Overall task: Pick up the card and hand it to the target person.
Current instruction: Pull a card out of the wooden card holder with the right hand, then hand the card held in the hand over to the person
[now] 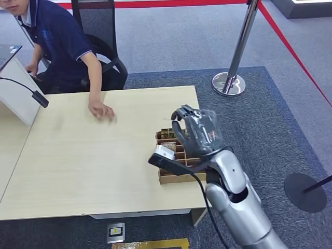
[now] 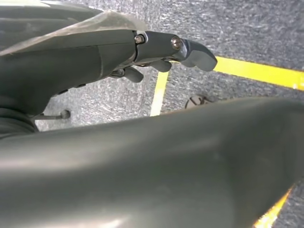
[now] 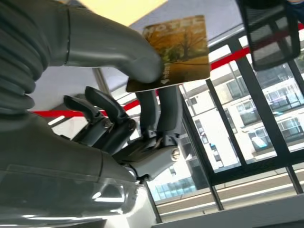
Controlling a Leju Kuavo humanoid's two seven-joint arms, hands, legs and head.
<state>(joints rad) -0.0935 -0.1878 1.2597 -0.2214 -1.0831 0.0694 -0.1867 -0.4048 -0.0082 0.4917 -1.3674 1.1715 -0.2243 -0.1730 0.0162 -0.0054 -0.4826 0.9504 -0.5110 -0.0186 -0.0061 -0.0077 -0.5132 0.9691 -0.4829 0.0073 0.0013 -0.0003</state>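
Note:
My right hand [image 1: 197,130] hovers just above the wooden card box [image 1: 177,171] near the table's right front corner. It pinches a card [image 3: 177,53] printed with autumn trees between its thumb and fingers, as the right wrist view shows; in the head view the card appears as a thin edge [image 1: 167,121] by the fingertips. A person in a dark blue shirt [image 1: 58,36] sits at the table's far left side, one hand [image 1: 101,110] moving just above the tabletop. My left hand [image 2: 157,52] hangs over the carpet with its fingers extended and nothing in them.
The light wooden table [image 1: 78,155] has a white stand and microphone [image 1: 39,97] at its far left. A black office chair [image 1: 104,46] stands behind the person. A chrome stanchion [image 1: 231,78] with red rope stands on the carpet to the right.

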